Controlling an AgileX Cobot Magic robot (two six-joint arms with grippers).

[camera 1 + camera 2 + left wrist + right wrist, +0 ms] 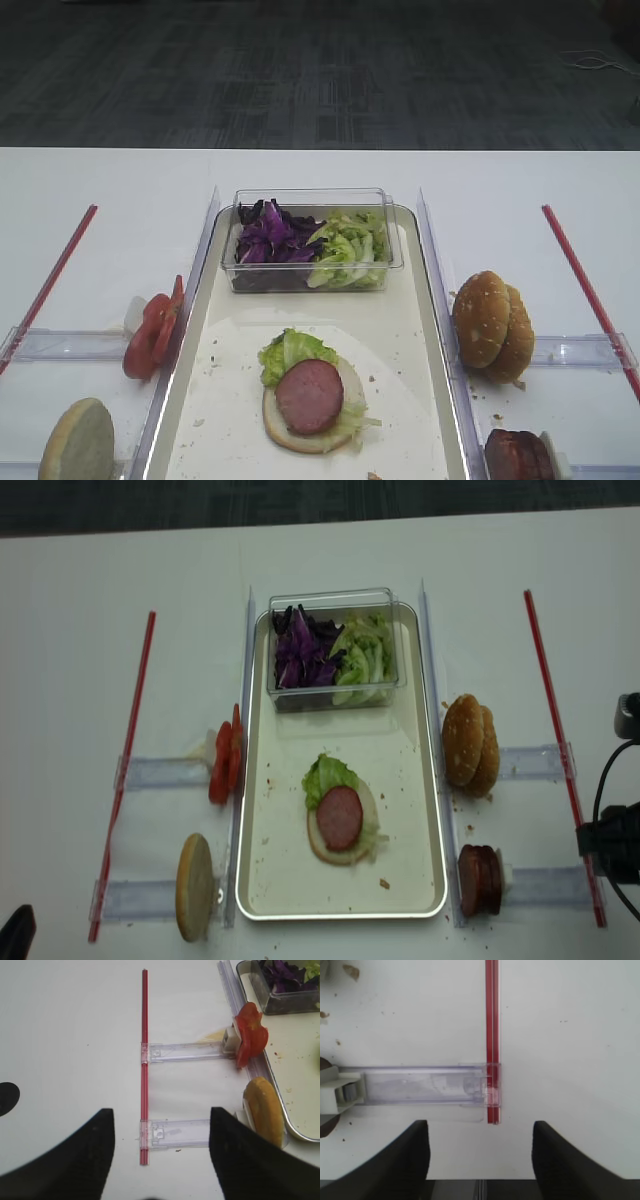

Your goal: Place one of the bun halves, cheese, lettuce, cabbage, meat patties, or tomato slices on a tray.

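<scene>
Building well under way: tray [430, 780] already carries pale bun half [300, 432] near its front edge, lettuce [292, 354] on it, meat patty [309, 396] on top. Clear tub [310, 262] at tray's far edge holds cabbage [270, 238]. You still have tomato slices [150, 335], sesame bun halves [492, 325], spare patties [518, 456] waiting beside tray. Right gripper [480, 1160] spread, empty, above table; left gripper [161, 1160] likewise released.

You've got a clear plastic tub [311, 240] sitting at the far end, red rods [123, 770] along both table [110, 190] sides, and clear brackets [184, 1052] joined to them.
</scene>
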